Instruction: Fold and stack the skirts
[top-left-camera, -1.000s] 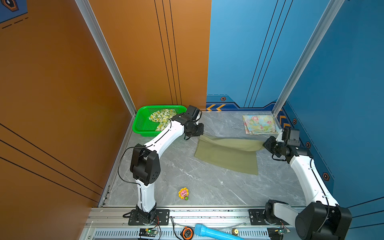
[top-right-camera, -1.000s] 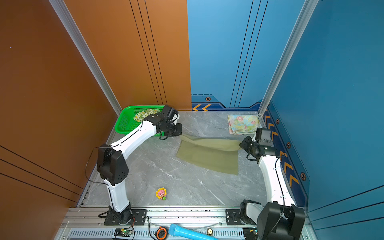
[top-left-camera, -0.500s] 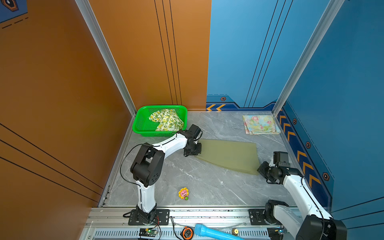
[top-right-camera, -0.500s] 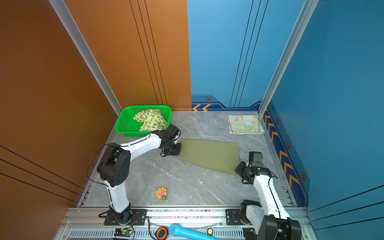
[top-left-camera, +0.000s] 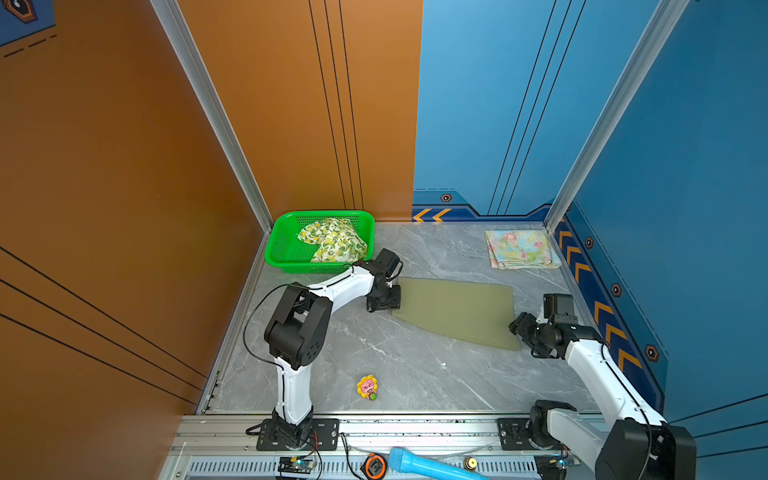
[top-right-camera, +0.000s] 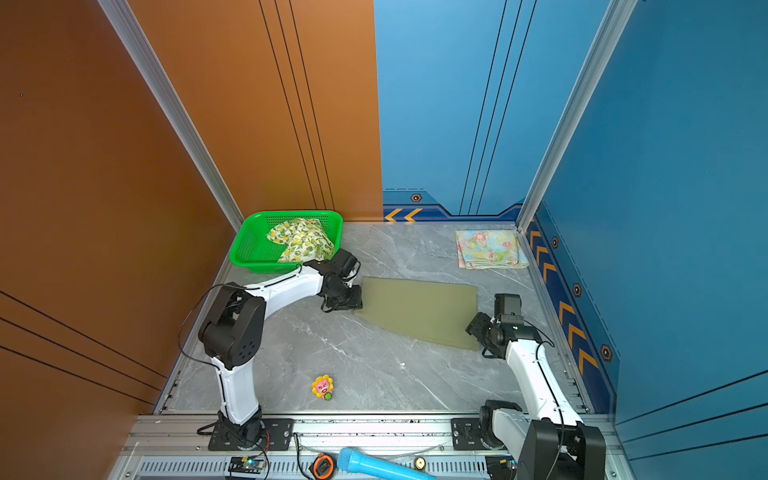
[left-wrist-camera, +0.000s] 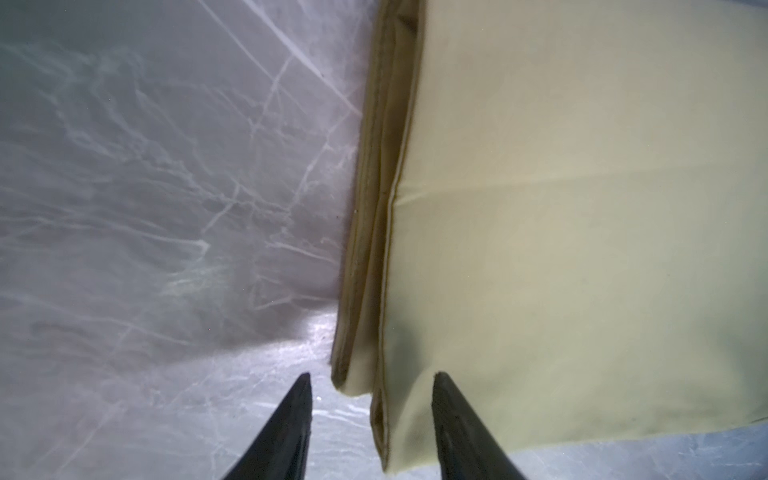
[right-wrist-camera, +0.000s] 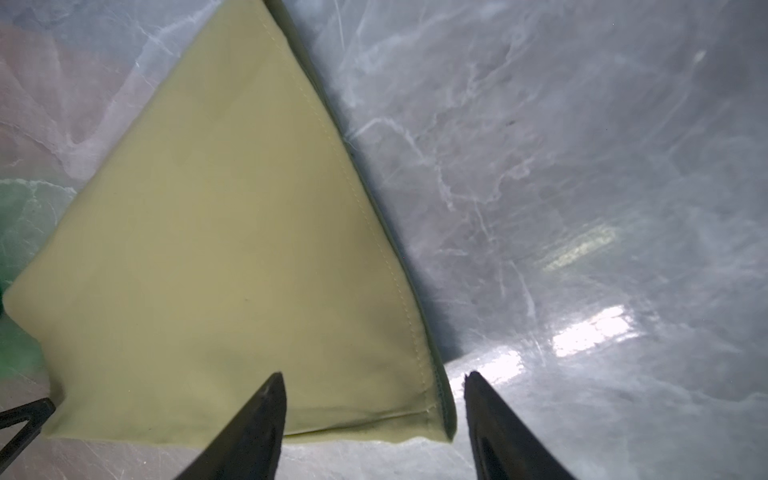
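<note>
The olive green skirt (top-left-camera: 457, 309) (top-right-camera: 419, 309) lies flat in the middle of the table in both top views. My left gripper (top-left-camera: 390, 301) (left-wrist-camera: 371, 376) stands open at its left edge, fingers apart on either side of the layered hem (left-wrist-camera: 374, 291). My right gripper (top-left-camera: 519, 332) (right-wrist-camera: 374, 376) is open at the skirt's near right corner (right-wrist-camera: 436, 411), which lies loose between the fingers. The pastel flowered skirt (top-left-camera: 519, 249) (top-right-camera: 490, 249) lies folded at the back right. The lemon-print skirt (top-left-camera: 332, 241) (top-right-camera: 301, 241) sits crumpled in the basket.
A green mesh basket (top-left-camera: 282, 249) (top-right-camera: 249, 249) stands at the back left corner. A small yellow flower toy (top-left-camera: 367, 387) (top-right-camera: 323, 387) lies near the front edge. Orange and blue walls enclose the grey marble table (top-left-camera: 415, 365).
Both arms lowered the olive skirt from hanging stretched between them onto the table, pulling it nearer. Both grippers have opened and let go of its corners.
</note>
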